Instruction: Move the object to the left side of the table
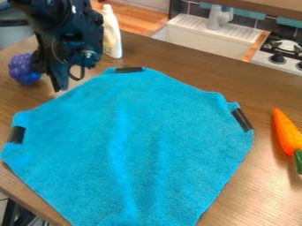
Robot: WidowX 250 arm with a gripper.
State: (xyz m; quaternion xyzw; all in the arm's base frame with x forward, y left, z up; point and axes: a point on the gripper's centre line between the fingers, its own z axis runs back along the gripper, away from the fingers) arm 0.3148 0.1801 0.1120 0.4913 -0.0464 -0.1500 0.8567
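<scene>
Purple bumpy piece [22, 69], left, on the desk [177, 62] near its far-left edge, beside the hand [55, 78]; a candidate for the unnamed object, arguably already placed; a sideways nudge could roll it off, its form being rounded.
Hand, upper left, pointing down by the cloth's far-left border; whether fingers are apart or together, cannot tell, but not clamped on the purple piece; a low sweep rightward could snag the cloth and ruck it.
White bottle [111, 37], upright just right of the arm; tall and narrow, so a brush from the arm could topple it.
Blue cloth [126, 141], centre, spread over much of the desk, black tape strips [128, 69] at its corners; its soft folds could catch a thing dragged across; lifting clear seems wiser.
Toy sink [203, 37] with grey tap [219, 18], behind; out of the way.
Toy stove [283, 50], far right, behind.
Orange carrot [286, 132], right edge, lying beside the cloth; the other candidate; smooth and tapered, it could slip if gripped near the tip; the cloth lies between it and the left side.
</scene>
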